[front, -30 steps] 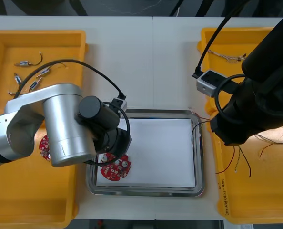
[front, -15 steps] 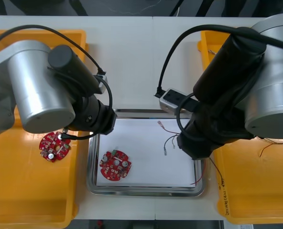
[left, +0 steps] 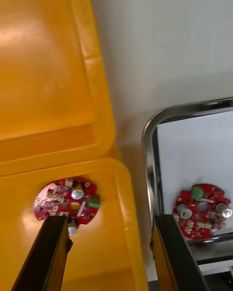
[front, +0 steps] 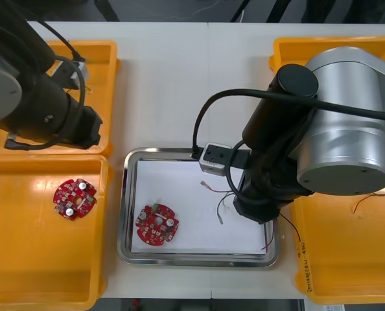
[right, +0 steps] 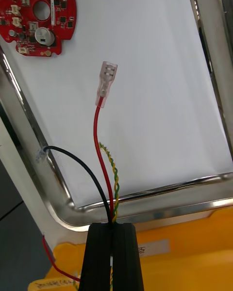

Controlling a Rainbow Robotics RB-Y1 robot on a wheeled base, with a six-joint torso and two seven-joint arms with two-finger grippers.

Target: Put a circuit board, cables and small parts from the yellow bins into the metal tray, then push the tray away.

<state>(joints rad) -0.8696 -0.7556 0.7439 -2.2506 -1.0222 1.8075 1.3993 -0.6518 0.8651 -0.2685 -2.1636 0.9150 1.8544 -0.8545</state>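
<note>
We see the right claw (right: pixel 114 225) pinching the cables (right: pixel 106 83), dangling over the metal tray's (front: pixel 124 194) 4 o'clock corner, circuit board (front: pixel 157 226) at 8 o'clock, left claw (left: pixel 109 218) spread wide at 10 o'clock above the yellow bins (front: pixel 24 259)

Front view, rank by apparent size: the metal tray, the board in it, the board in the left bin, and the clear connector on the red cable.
1. metal tray
2. tray's circuit board and left bin's circuit board: they look alike, so not ranked
3. clear connector on the red cable, smallest
</note>
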